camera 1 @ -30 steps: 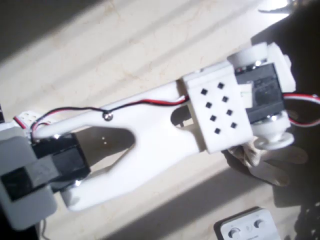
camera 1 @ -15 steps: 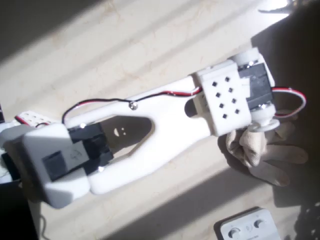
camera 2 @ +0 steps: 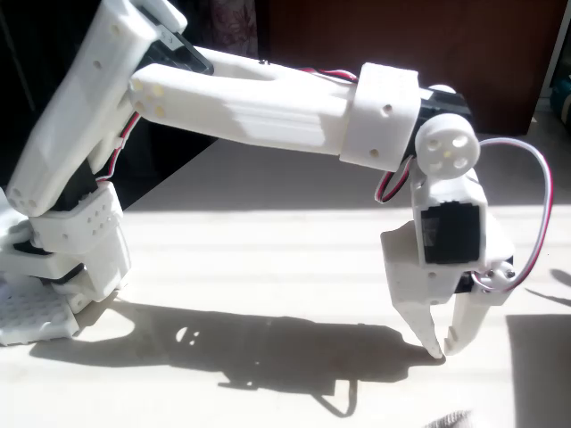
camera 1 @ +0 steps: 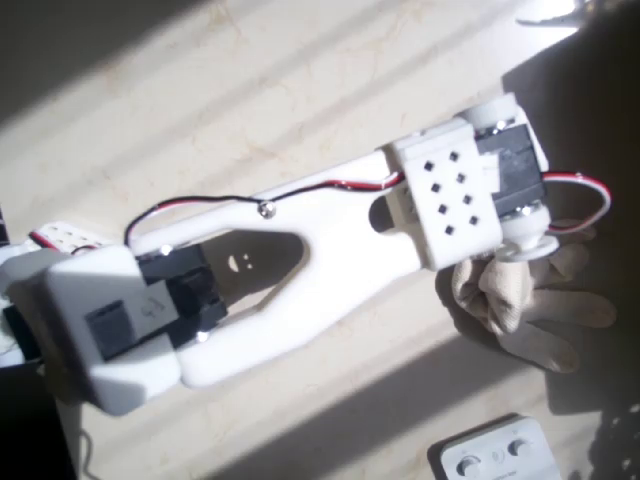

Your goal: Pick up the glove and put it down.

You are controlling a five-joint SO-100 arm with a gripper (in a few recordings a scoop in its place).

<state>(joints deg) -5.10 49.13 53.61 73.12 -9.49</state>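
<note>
The glove (camera 1: 525, 305) lies flat on the tabletop (camera 1: 300, 110) at the right of the overhead view — long axis running left to right, its stubby fingers pointing right, cuff end tucked under the arm's wrist. In the fixed view the tool (camera 2: 443, 343) points straight down, tips nearly together, narrow, holding nothing visible. A white box (camera 1: 495, 455) with 2 knobs sits at the bottom edge.

Overhead view: the glove (camera 1: 520, 305) is partly covered by the arm's wrist housing; its right side is in shadow but still visible. The gripper fingertips are hidden beneath the wrist there. A white box (camera 1: 495, 455) with two knobs is cut off by the bottom edge.

Fixed view: the gripper (camera 2: 443, 343) is seen side-on, with the jaw tips nearly touching. The arm's base (camera 2: 36, 308) is cropped at the left edge.
</note>
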